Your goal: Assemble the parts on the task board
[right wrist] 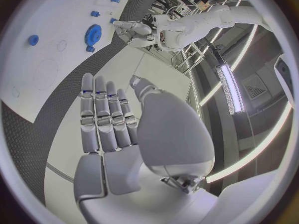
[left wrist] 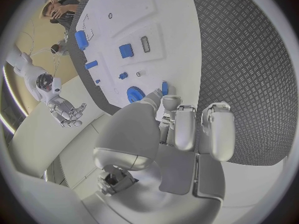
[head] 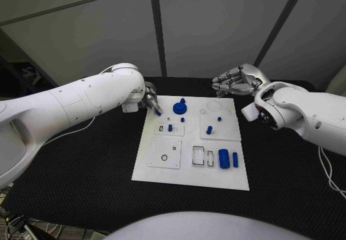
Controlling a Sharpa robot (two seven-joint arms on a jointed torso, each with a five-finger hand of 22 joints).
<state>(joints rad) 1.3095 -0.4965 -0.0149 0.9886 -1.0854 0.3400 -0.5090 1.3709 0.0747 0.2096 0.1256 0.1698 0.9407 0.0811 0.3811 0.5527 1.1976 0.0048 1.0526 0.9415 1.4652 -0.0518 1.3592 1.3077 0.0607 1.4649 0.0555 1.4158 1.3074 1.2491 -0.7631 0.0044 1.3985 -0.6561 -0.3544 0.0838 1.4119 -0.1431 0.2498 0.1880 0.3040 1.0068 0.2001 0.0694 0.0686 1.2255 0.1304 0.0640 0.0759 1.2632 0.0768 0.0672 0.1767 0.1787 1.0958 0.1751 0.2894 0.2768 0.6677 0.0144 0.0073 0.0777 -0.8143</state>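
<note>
Your left hand (head: 149, 101) reaches down at the far left edge of the task board (head: 164, 172), fingertips pinching a small blue peg (left wrist: 164, 87) just beside the blue gear (head: 179, 107). That peg looks rigid, light and smooth, so it could slip or twist; hold it by its sides and keep it upright. Your right hand (head: 235, 80) hovers past the board's far right corner over the desk (head: 86, 165), fingers loosely curled, holding nothing.
</note>
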